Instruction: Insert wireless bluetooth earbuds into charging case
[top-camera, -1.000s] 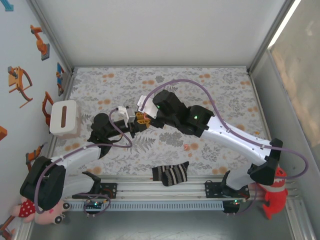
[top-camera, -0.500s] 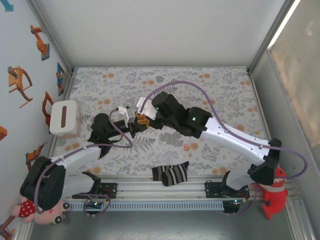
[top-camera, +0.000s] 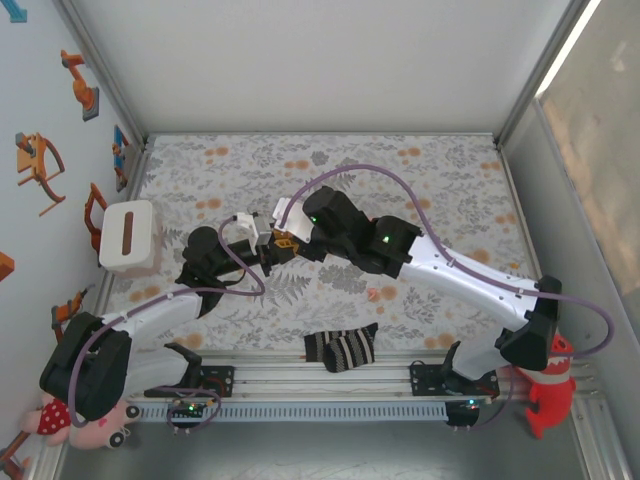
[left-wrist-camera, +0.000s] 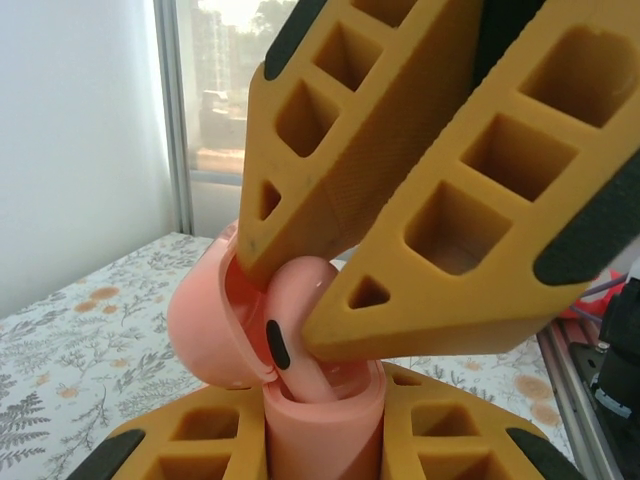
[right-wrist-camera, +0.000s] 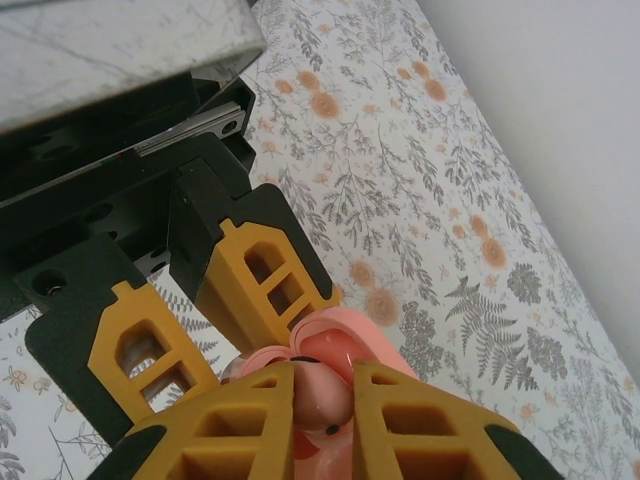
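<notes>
My left gripper (left-wrist-camera: 322, 445) is shut on the body of the salmon-pink charging case (left-wrist-camera: 325, 435), held upright with its lid (left-wrist-camera: 205, 320) swung open to the left. My right gripper (right-wrist-camera: 325, 400) is shut on a pink earbud (left-wrist-camera: 297, 330), whose stem is down inside the case's opening. From the right wrist, the earbud (right-wrist-camera: 327, 390) sits between my yellow fingers (right-wrist-camera: 232, 425) with the open case (right-wrist-camera: 355, 345) beyond it. From above, both grippers meet at mid-table, left gripper (top-camera: 266, 251) against right gripper (top-camera: 290, 240). A second coral earbud (top-camera: 373, 293) lies on the cloth.
A striped sock (top-camera: 341, 347) lies near the front rail. A white box (top-camera: 127, 236) stands at the left edge of the floral cloth (top-camera: 420, 190). A red toy (top-camera: 550, 390) and a plush doll (top-camera: 80, 425) sit off the table's front corners.
My right gripper has edged slightly left toward the left gripper with the earbud. The left arm has stayed put.
</notes>
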